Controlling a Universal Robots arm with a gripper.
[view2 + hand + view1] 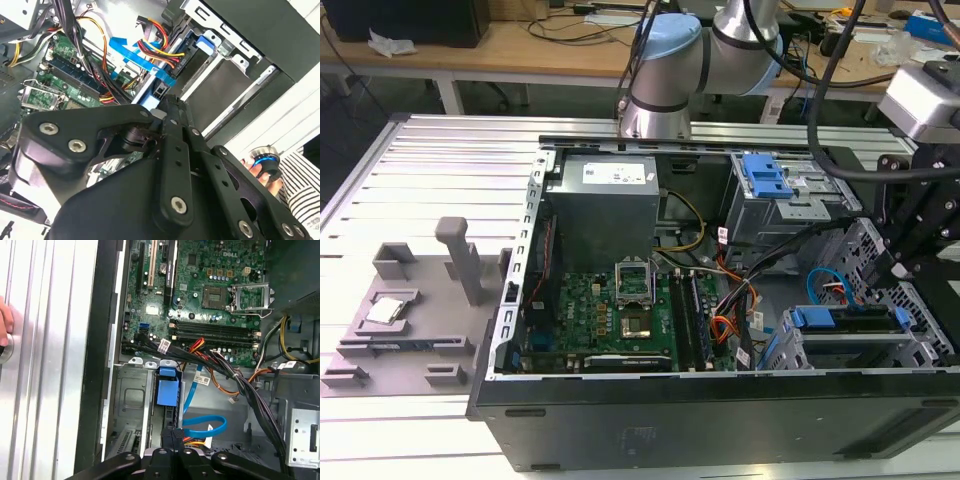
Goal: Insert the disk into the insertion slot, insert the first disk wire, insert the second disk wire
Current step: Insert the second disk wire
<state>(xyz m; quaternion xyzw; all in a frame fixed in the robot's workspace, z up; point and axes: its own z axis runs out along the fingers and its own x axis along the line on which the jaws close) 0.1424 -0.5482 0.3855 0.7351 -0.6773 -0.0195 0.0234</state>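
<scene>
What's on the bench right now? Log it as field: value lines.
disk: sits in the insertion slot, blue front bar showing
insertion slot: silver perforated cage at the case's corner
gripper: close to the disk's blue bar
blue data cable: looped beside the disk
person's hand: on the table outside the case

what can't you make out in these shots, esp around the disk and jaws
- Gripper tips: these can be made out, in both wrist views the gripper is shut.
- Disk: in the exterior view just its blue front bar shows in the slot; how deep it sits is hidden by the cage.
- Wires' ends: in the first wrist view the blue cable runs behind the gripper.
</scene>
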